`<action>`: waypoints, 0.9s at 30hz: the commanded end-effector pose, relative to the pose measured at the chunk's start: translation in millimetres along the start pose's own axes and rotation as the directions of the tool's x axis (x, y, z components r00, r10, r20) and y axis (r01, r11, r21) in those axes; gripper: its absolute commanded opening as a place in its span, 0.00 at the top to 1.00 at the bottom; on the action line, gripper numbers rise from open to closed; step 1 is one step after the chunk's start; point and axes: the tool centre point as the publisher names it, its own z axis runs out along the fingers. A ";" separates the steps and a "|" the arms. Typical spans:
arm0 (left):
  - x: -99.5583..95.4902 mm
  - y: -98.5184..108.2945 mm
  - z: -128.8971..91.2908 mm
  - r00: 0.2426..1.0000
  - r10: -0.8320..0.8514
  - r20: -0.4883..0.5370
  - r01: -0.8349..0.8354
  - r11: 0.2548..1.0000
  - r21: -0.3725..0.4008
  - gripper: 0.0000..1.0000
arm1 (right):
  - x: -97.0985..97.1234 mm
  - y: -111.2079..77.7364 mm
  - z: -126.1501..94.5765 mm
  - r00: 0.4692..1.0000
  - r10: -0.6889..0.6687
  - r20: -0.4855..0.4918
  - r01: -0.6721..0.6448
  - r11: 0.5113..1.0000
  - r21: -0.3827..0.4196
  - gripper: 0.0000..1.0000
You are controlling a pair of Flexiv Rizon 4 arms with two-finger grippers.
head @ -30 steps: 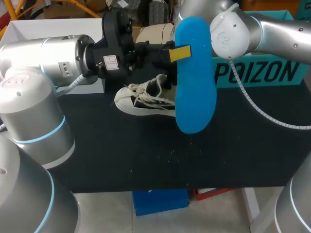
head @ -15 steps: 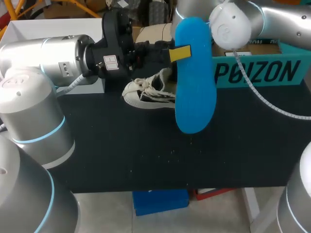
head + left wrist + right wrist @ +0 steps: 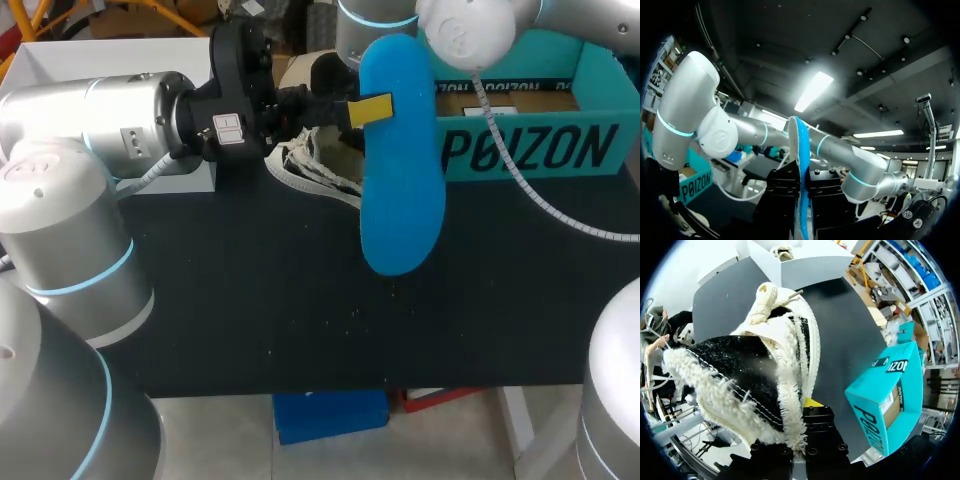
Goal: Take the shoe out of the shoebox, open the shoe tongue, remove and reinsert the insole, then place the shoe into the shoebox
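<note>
Insole (image 3: 400, 170) is standing upright mid-air with the left pincer (image 3: 801, 200) clamping it; right pincer (image 3: 801, 420) is gripping the shoe (image 3: 755, 370) by its collar, holding it tilted over the bench (image 3: 250, 310).

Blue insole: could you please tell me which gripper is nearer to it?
Left. The left gripper is shut on the blue insole, holding it upright. The right gripper is shut on the sneaker, beside the insole.

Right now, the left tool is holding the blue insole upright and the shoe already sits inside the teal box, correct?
Not quite. The shoe is not in the teal box; the right tool grips it outside the box, as the right wrist view shows. The left tool does hold the blue insole upright.
</note>
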 end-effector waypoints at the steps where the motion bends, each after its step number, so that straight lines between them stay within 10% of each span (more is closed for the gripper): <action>1: 0.7 1.1 0.9 1.000 0.001 0.004 -0.001 1.000 0.000 1.00 | 6.7 -0.1 9.8 0.921 0.386 -0.047 -0.389 0.914 -0.117 1.00; 14: 0.7 1.1 0.9 1.000 0.001 0.004 -0.001 1.000 0.000 1.00 | 6.1 -2.1 20.2 0.767 0.640 -0.037 -0.634 0.748 -0.199 1.00; 27: 0.7 1.1 0.9 1.000 0.001 0.004 -0.001 1.000 0.000 1.00 | 1.7 -4.4 47.1 0.759 0.651 0.022 -0.638 0.750 -0.175 1.00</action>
